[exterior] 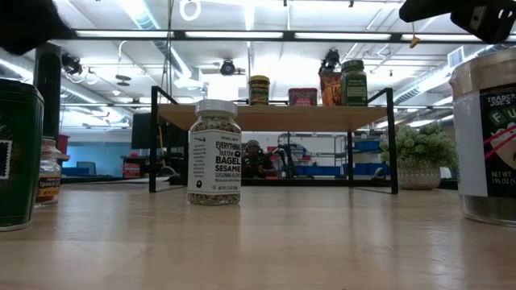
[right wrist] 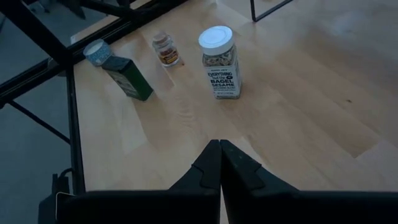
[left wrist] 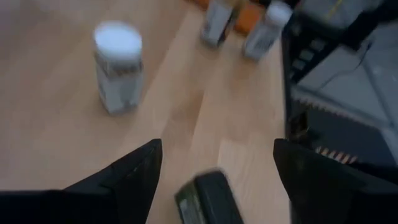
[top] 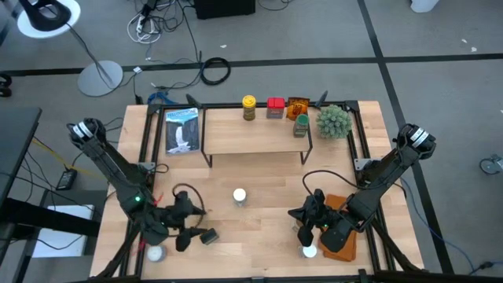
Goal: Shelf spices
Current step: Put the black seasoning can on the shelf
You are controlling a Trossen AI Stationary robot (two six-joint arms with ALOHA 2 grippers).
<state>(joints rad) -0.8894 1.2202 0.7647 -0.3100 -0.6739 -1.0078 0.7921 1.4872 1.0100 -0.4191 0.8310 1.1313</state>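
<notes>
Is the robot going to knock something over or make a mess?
Maybe. The left gripper is open above a dark green tin, which stands close to a small brown jar and a pale-lidded jar, so reaching down could bump those over. The shelf already has four spices spread from its middle to its right end, so putting another one beside them might tip one off.
</notes>
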